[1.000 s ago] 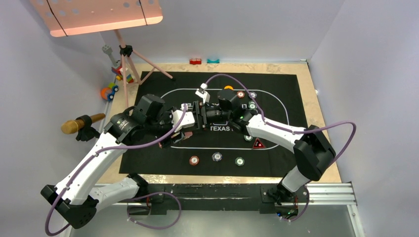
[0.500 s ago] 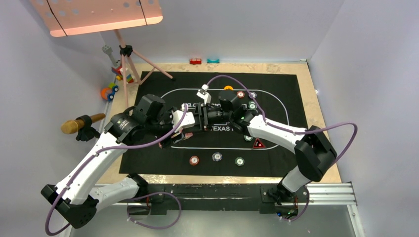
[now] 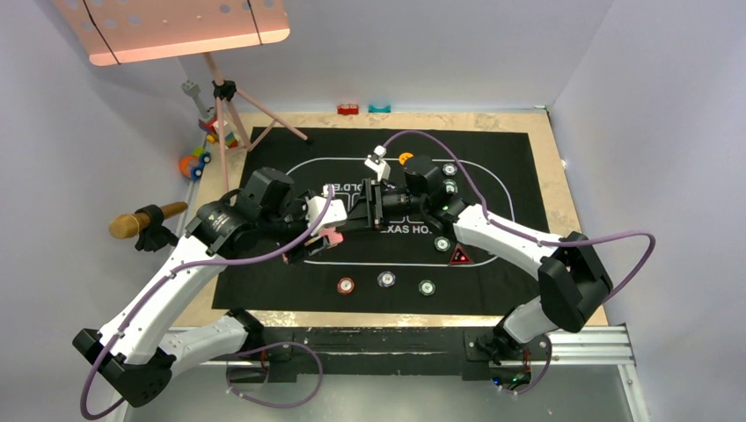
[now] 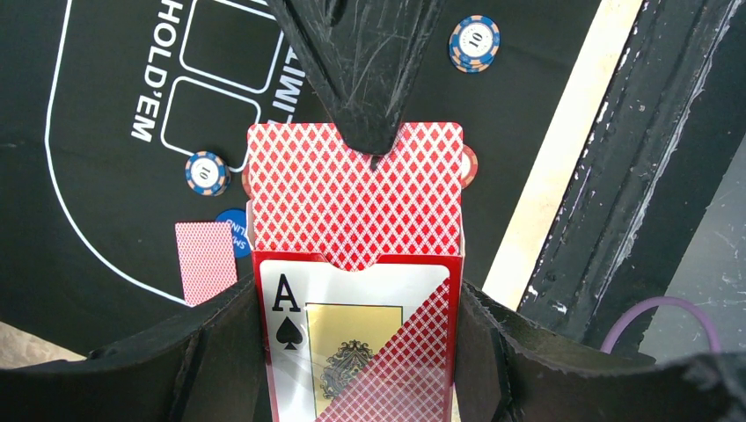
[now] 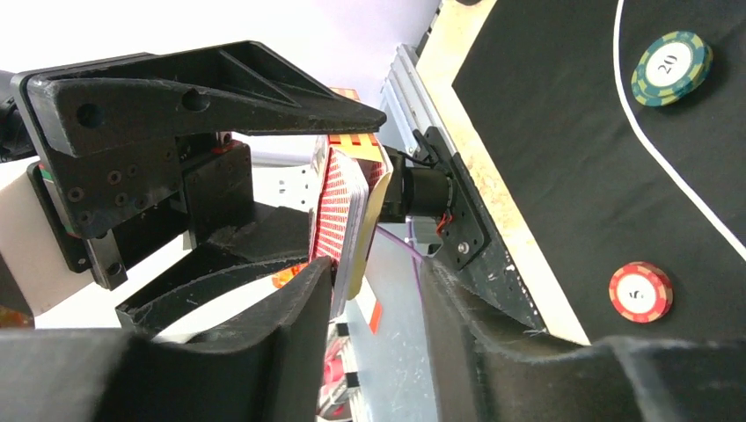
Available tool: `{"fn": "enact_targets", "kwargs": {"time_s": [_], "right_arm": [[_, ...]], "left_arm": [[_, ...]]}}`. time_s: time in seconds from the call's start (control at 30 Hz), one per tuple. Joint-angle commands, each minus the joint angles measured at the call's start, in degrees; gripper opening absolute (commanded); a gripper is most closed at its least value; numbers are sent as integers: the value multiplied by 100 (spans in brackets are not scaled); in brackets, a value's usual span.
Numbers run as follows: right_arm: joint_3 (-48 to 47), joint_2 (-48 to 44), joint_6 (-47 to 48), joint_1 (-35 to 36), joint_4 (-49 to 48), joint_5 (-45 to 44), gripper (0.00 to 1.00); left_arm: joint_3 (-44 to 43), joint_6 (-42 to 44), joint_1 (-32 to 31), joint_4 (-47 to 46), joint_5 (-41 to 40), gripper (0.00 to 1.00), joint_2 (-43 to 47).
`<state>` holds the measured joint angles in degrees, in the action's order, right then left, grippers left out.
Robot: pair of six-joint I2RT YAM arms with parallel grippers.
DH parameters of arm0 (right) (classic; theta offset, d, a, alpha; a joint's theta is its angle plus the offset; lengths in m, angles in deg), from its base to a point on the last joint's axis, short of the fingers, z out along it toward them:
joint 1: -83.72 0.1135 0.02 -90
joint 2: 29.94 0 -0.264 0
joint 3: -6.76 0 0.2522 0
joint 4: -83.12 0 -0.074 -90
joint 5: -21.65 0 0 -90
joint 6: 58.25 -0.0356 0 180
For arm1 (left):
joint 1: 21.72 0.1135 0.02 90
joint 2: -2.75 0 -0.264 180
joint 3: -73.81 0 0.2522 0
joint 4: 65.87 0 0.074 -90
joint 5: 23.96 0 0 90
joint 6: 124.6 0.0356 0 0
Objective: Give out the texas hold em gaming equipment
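Note:
My left gripper (image 4: 354,327) is shut on an open red card box (image 4: 356,352) with an ace of spades on its face. Red-backed cards (image 4: 352,202) stick out of its top. My right gripper (image 5: 374,290) is open at the cards' top edge; one finger (image 4: 365,61) rests against the card back and the other stands apart. In the top view the two grippers, left (image 3: 327,236) and right (image 3: 368,211), meet above the mat's middle. One card (image 4: 205,259) lies on the mat beside a blue button (image 4: 230,220). Red (image 3: 346,286), grey (image 3: 385,280) and green (image 3: 427,287) chips sit near the front.
The black Hold'em mat (image 3: 281,149) covers the table. A triangular marker (image 3: 459,257), an orange button (image 3: 405,157) and more chips (image 3: 449,186) lie at the right. A stand's tripod (image 3: 230,105), toys (image 3: 195,163) and red (image 3: 348,109) and teal (image 3: 379,109) blocks sit at the back.
My right gripper and arm have shifted to the right and slightly back, drawing away from the left gripper. The left arm has stayed in place with the box.

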<state>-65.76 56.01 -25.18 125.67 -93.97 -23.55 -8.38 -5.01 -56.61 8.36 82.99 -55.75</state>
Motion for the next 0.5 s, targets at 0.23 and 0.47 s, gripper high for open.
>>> {"fn": "enact_targets", "kwargs": {"time_s": [0.23,0.47], "right_arm": [[-201,-112,-84,114,-220,-6,78],[-417,641,-802,496,-1330,160,72]], "left_arm": [[-368,117,34,-305,-50,0,9],[-472,85,28,-329,-8,0,-120]]}}
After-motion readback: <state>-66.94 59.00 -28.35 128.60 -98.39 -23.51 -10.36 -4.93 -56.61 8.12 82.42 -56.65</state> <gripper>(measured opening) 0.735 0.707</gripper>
